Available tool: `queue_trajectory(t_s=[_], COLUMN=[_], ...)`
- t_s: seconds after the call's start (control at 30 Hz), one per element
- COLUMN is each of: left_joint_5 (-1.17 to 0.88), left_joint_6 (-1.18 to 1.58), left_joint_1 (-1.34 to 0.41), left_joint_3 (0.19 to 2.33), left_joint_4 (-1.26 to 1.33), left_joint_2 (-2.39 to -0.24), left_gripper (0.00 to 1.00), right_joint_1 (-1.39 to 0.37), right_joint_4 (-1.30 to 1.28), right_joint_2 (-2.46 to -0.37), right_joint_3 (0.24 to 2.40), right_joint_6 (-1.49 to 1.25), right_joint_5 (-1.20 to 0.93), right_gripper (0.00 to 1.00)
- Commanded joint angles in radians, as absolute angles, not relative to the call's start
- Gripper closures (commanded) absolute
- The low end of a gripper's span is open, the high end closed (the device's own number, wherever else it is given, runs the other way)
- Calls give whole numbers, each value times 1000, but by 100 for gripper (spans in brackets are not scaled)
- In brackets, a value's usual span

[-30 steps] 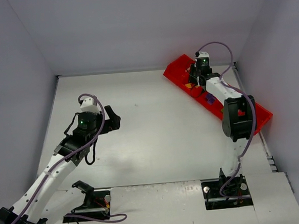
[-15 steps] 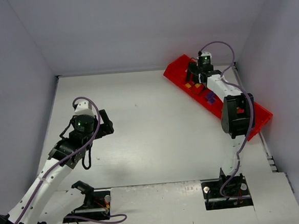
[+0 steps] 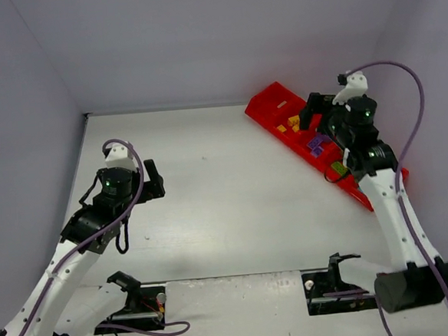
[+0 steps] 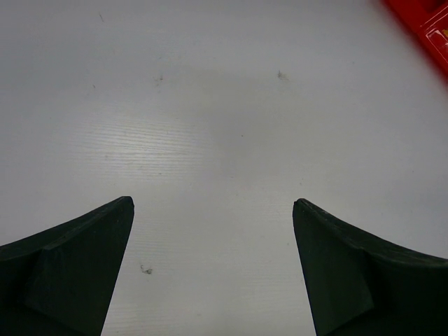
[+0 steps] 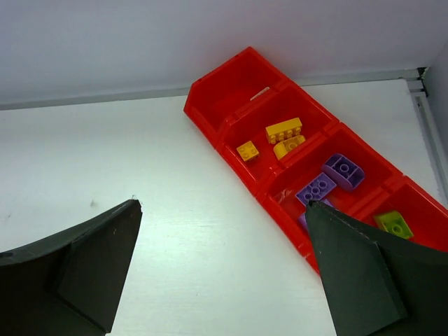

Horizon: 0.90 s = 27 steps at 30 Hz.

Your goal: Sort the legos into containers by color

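The containers are compartments of a long red tray [image 3: 270, 105] lying at an angle at the back right, also in the right wrist view [image 5: 210, 98]. Three orange-yellow legos [image 5: 283, 129] lie in the second compartment from the far end, purple ones [image 5: 343, 170] in the one after it, and a lime green one [image 5: 393, 224] in the one after that. The far end compartment [image 5: 238, 87] holds no brick. My right gripper [image 3: 313, 117] hangs open above the tray's middle, nothing between its fingers [image 5: 222, 204]. My left gripper [image 3: 154, 180] stands open over bare table [image 4: 213, 201], far from the tray.
White walls close the table at the back and both sides; the right wall runs close behind the tray. A corner of the red tray [image 4: 427, 21] shows in the left wrist view. Two black arm mounts [image 3: 133, 301] with cables sit at the near edge.
The right gripper opened from shut and the right arm rose and drew back from low in the tray. The left arm pulled back a little to the left.
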State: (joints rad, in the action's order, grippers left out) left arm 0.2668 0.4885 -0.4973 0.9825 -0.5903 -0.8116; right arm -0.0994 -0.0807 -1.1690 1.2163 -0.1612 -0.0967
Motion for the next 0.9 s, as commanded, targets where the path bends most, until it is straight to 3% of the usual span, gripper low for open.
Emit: queue_trajectory(t_s=[0.0,0.3,0.6,0.87], left_joint_5=[296,356,367,400], left_joint_6=[446,417,439,434], left_joint_1=[-491,-491,-491,-491], left_joint_3=[1045,1098,1092,1065], left_joint_4=[-595,-716,-767,-779], left_joint_2=[-790,-729,-667,-623], left_gripper=[11,11,11,11], right_joint_1=[-100,-101,-101,-109], right_joint_4=[-156,-308,-376,-379], right_joint_2=[-1018,-694,-506,-402], right_joint_3=[1155,1118,1097,1056], right_joint_6=[-140,-178,-170,-158], right_joint_5=[-115,-155,-262,-201], right_gripper=[0,0,0,0])
